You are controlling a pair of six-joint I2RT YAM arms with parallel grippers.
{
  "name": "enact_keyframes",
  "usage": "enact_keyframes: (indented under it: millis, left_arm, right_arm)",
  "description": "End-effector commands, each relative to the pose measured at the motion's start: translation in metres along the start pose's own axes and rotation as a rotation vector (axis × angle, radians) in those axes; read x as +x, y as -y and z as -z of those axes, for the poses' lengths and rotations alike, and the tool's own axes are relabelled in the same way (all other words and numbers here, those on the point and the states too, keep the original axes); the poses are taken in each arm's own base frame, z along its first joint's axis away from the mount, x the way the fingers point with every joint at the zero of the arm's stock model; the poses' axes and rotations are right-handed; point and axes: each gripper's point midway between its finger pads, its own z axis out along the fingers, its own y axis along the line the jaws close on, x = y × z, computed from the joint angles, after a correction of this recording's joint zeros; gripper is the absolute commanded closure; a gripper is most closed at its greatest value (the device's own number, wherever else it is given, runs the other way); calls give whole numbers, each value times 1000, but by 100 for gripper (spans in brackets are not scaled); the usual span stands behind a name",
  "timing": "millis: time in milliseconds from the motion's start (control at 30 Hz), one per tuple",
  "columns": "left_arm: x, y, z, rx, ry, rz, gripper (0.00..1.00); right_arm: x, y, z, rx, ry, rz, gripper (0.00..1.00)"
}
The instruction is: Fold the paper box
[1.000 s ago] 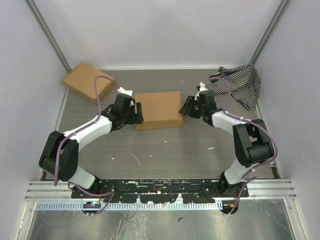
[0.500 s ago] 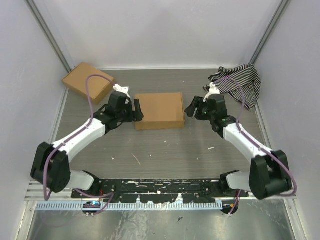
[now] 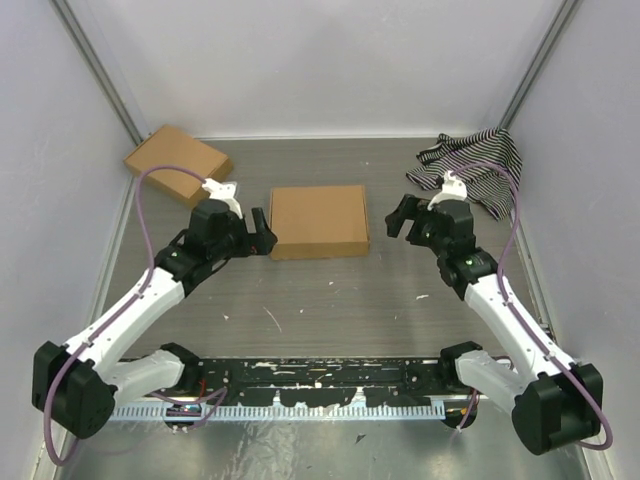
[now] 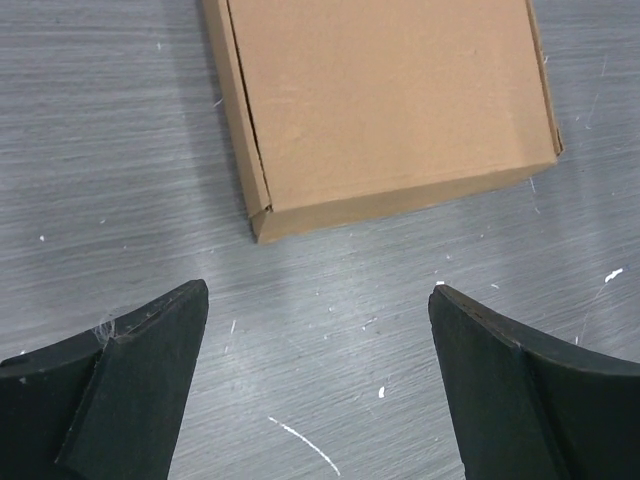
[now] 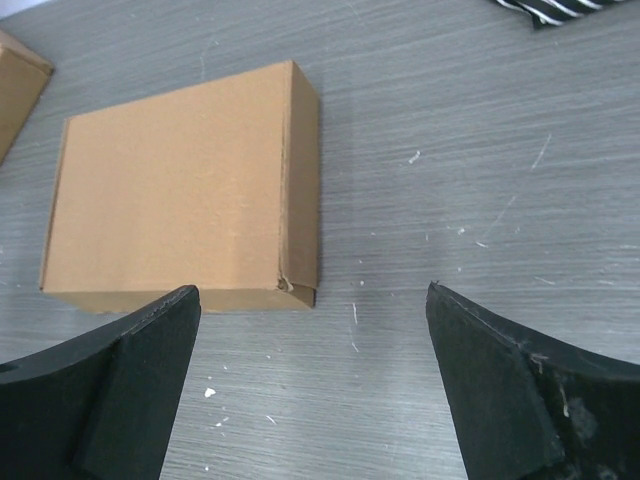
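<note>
Grey table (image 3: pixel 330 300) carries the paper box (image 3: pixel 319 221) closed and flat, left pincer (image 3: pixel 260 232) just left of the box, right pincer (image 3: pixel 398 216) near its right, both spread wide and empty, so an untucked lid might spring up unheld.

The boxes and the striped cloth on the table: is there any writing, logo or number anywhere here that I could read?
None: no text can be read in any view.
The paper box: plain brown, no print or label.
The other cardboard box: plain brown on the faces that show.
The striped cloth: black-and-white stripes only, no tag seen.
The table: white scuffs and flecks, not letters.
</note>
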Motion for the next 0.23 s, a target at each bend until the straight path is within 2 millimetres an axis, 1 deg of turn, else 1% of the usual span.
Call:
enact_keyframes:
  millis: [0, 167, 200]
  left_arm:
    - [8, -9, 10, -23, -7, -5, 2]
    - [12, -11, 11, -26, -16, -7, 2]
    - [12, -11, 12, -26, -19, -8, 2]
  right_arm:
    - [2, 9, 3, 34, 14, 36, 0]
    - [4, 6, 3, 21, -2, 31, 0]
    - [1, 5, 3, 21, -1, 26, 0]
